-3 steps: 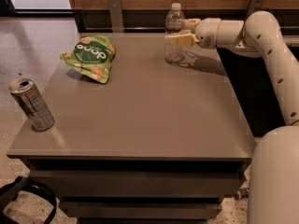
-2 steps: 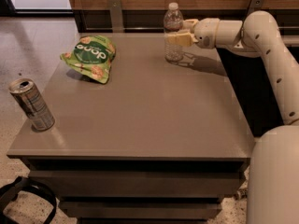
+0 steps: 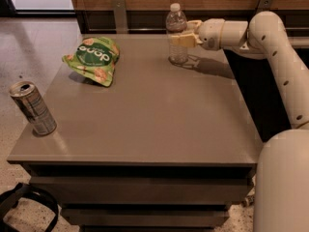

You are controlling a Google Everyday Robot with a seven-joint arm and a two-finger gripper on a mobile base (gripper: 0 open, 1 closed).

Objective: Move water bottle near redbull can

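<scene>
The water bottle (image 3: pixel 176 21), clear plastic with a white cap, stands upright at the table's far edge, right of centre. My gripper (image 3: pixel 180 39) reaches in from the right and its cream fingers (image 3: pixel 186 39) are closed around the bottle's middle. The redbull can (image 3: pixel 33 108), slim and silver-grey with an open top, stands at the table's front left corner, far from the bottle. The bottle's base is at or just above the tabletop (image 3: pixel 159 115).
A green snack bag (image 3: pixel 94 58) lies at the back left of the table, between the bottle and the can. A wooden wall panel with metal brackets (image 3: pixel 119 13) runs behind the table. My arm (image 3: pixel 285 66) spans the right side. A black strap (image 3: pixel 26 204) lies on the floor at front left.
The gripper and the bottle have shifted slightly to the left together along the far edge. The can and the bag have not moved.
</scene>
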